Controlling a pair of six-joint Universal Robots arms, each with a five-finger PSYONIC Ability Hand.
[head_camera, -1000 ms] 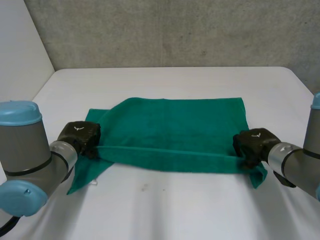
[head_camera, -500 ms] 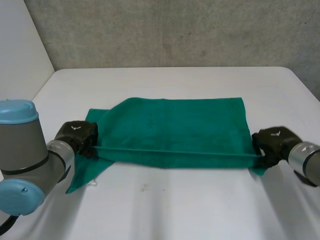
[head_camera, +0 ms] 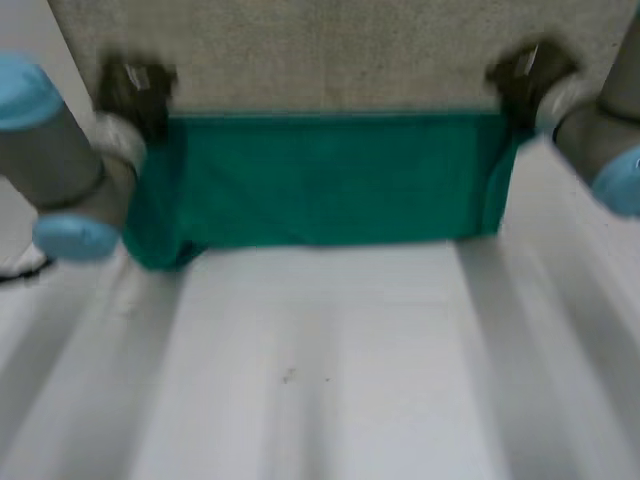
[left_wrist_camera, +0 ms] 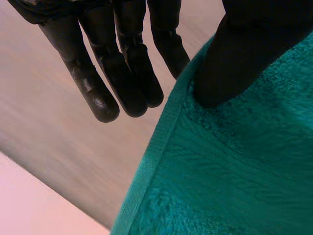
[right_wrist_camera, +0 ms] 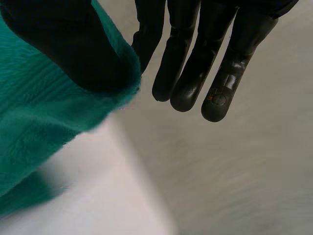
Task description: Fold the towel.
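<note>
The green towel (head_camera: 320,180) hangs stretched between my two hands, its lower edge draped down onto the white table (head_camera: 320,380). My left hand (head_camera: 135,85) holds one upper corner and my right hand (head_camera: 525,72) holds the other. In the left wrist view, the left hand (left_wrist_camera: 120,63) pinches the towel (left_wrist_camera: 234,166) at its hemmed edge, thumb on the front, straight fingers behind. In the right wrist view, the right hand (right_wrist_camera: 195,54) grips the towel (right_wrist_camera: 44,122) at its corner the same way, thumb pressed on the cloth.
A grey concrete wall (head_camera: 320,50) rises behind the table. The table's near half lies bare in front of the hanging towel. My two arms flank the towel at each side.
Both hands have risen from the table, lifting the towel's near edge by its corners. The towel, lying folded flat before, now hangs between them. The right hand first slid out to the corner.
</note>
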